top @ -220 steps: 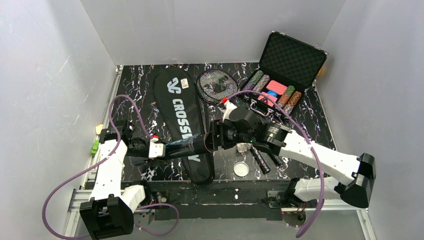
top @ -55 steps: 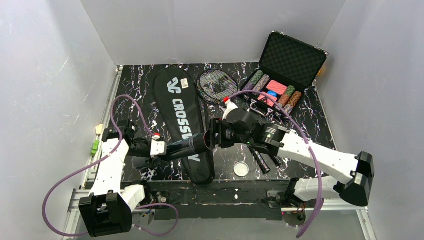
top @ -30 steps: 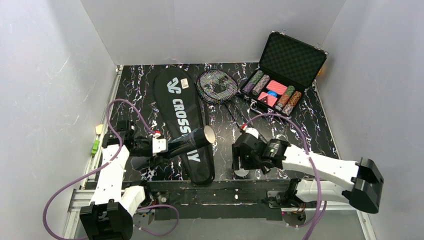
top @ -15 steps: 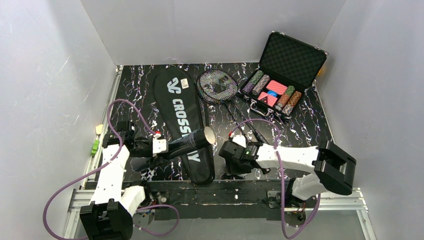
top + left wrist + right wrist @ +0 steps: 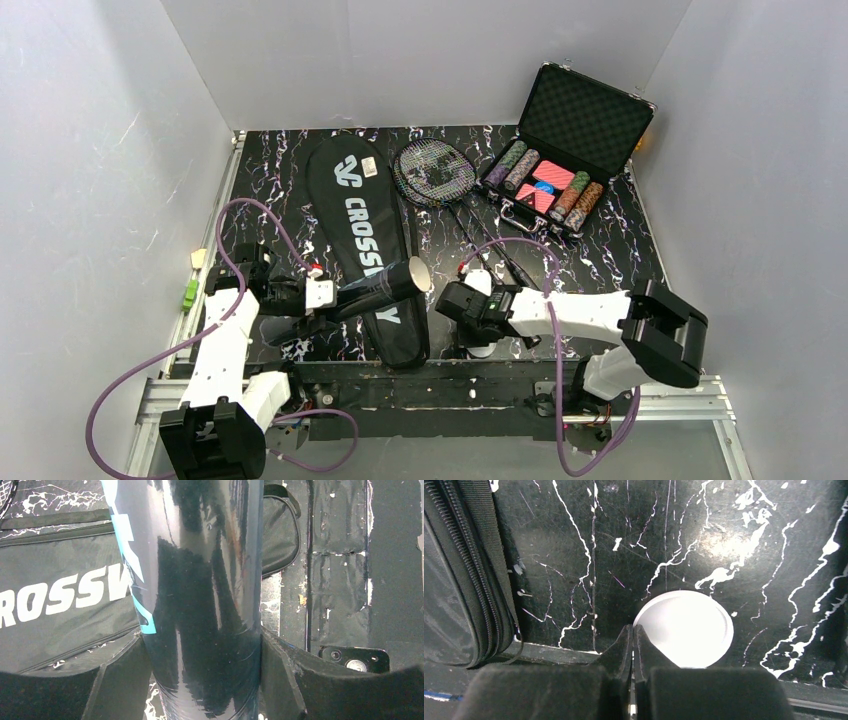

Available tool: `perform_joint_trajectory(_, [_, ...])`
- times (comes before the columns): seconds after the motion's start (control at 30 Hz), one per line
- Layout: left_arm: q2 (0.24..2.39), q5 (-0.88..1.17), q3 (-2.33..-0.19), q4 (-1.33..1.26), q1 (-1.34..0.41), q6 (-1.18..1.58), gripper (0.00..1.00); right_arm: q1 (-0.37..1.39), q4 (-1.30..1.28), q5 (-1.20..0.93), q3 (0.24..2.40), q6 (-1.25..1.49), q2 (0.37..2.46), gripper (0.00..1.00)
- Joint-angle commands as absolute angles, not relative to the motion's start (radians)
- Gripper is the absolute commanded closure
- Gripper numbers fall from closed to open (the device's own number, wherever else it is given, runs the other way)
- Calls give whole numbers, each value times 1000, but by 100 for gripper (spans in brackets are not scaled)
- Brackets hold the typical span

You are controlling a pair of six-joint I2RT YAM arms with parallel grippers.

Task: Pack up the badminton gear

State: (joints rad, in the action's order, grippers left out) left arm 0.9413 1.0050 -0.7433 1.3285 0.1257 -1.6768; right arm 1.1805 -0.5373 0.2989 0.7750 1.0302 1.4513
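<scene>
My left gripper (image 5: 335, 297) is shut on the dark-looking clear tube (image 5: 385, 283), which lies slanted above the black CROSSWAY racket bag (image 5: 355, 215). In the left wrist view the tube (image 5: 200, 580) fills the gap between the fingers (image 5: 280, 665), with the bag (image 5: 50, 595) beneath. My right gripper (image 5: 472, 330) is down at the table's near edge over the round white lid (image 5: 482, 350). Seen from the right wrist, that gripper (image 5: 633, 627) is shut, its tips meeting at the left rim of the lid (image 5: 684, 630). Whether the rim is pinched does not show. Two rackets (image 5: 432, 170) lie at the back.
An open black hard case with coloured poker chips (image 5: 560, 160) stands at the back right. The bag's zipped edge (image 5: 479, 580) lies just left of the right gripper. The table's front rail (image 5: 549, 652) runs right under the right fingers.
The right arm left the tube's mouth, came back to the near edge and dropped over the lid, and its jaws closed. The left gripper kept holding the tube still.
</scene>
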Motion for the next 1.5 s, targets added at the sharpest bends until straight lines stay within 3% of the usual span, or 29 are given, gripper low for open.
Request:
perform_joint_trajectory(0.0, [930, 1051, -747, 1339, 122, -1698, 100, 1186, -577, 346, 784, 1033, 1360, 99])
perform_joint_trajectory(0.17, [925, 1046, -747, 1359, 122, -1729, 100, 1172, -657, 357, 883, 946, 1169, 99])
perform_joint_trajectory(0.43, [933, 1052, -746, 1386, 122, -1776, 100, 1128, -587, 180, 1074, 735, 861, 99])
perform_joint_trajectory(0.77, [938, 1060, -745, 1419, 121, -1832, 100, 1128, -462, -81, 1204, 641, 954, 99])
perform_joint_trajectory(1.47, [944, 1088, -774, 1477, 123, -1893, 100, 1097, -87, -249, 959, 768, 953, 99])
